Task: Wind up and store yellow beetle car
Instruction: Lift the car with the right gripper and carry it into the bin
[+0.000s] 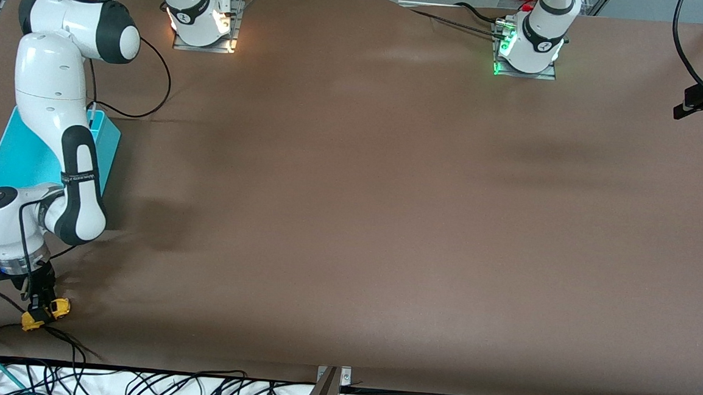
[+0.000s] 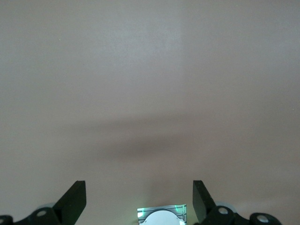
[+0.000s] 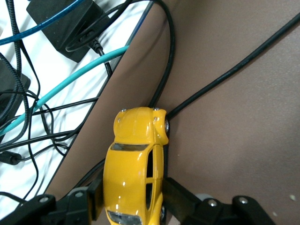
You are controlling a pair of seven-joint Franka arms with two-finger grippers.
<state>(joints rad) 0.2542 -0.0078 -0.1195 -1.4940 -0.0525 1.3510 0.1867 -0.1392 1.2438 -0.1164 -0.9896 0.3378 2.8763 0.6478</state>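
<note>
At table corner: right pincer [image 1: 39,310] clamps yellow beetle car [image 1: 46,314] | wheels partly visible

1. A small yellow beetle car [image 1: 46,314], glossy and rounded, sits at the right arm's end of the worktop [image 1: 350,222], close to the edge nearest the front camera.
2. Its body shows dark windows, black door seams and small wheels with silver hubs [image 3: 166,125].
3. The toy [image 3: 136,164] stands upright on its wheels, touching black cables that cross the brown surface.
4. Black fingers [image 3: 176,194] press against both of its flanks, clamping it between them.
5. It lies nearer the front camera than the turquoise bin [image 1: 24,153].
</note>
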